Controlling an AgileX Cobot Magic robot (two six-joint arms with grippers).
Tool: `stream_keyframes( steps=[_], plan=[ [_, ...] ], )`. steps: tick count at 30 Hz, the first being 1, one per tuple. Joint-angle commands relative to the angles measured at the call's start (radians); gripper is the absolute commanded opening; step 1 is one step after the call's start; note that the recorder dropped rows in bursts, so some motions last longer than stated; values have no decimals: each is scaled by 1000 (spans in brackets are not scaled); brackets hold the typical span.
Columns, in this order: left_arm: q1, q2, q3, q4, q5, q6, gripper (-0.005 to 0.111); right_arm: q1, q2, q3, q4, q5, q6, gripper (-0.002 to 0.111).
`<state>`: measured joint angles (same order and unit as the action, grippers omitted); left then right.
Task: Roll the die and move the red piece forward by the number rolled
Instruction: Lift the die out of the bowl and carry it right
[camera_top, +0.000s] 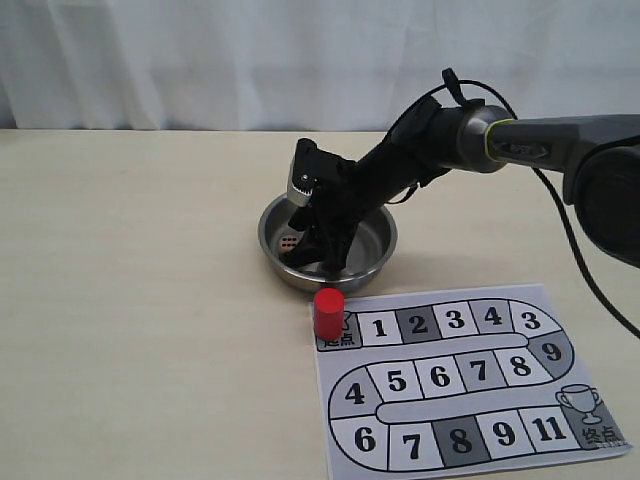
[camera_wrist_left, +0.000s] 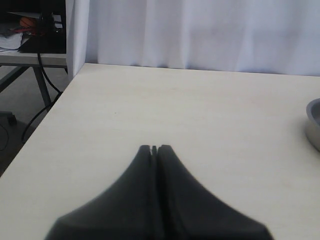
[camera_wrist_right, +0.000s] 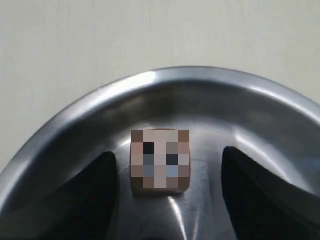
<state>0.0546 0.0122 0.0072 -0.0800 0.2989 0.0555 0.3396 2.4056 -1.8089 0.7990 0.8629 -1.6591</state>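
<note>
The pale table (camera_top: 120, 300) carries a steel bowl (camera_top: 372, 264) and a printed board (camera_top: 470, 396).

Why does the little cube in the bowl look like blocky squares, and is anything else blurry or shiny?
Right wrist view: the die shows as a coarse mosaic, pips unreadable; glare streaks the bowl rim. Left wrist view: the left gripper is blurred, too near the lens. Exterior view: evenly lit, sharp.
</note>
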Motion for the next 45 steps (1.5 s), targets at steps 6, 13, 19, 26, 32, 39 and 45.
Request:
stream_keyframes(
  steps=[6,13,19,26,32,39,45],
  plan=[
    [-8,-1,-7,0,-13,0,0,0,2,-3,8,29,-2,58],
    [-8,-1,-7,0,-13,0,0,0,15,-3,33,28,-2,58],
    [-8,-1,-7,0,-13,0,0,0,22,-3,30,28,-2,53],
    [-8,-1,-7,0,-13,0,0,0,17,-3,25,28,-2,20],
    [-8,-1,-7,0,-13,0,0,-12,-32,-3,22,4,176,4],
    [-8,-1,-7,0,-13,0,0,-66,-148,-3,-103,-17,688,4],
    [-8,-1,-7,0,-13,0,0,-147,-242,0,-346,53,1054,4]
  ],
)
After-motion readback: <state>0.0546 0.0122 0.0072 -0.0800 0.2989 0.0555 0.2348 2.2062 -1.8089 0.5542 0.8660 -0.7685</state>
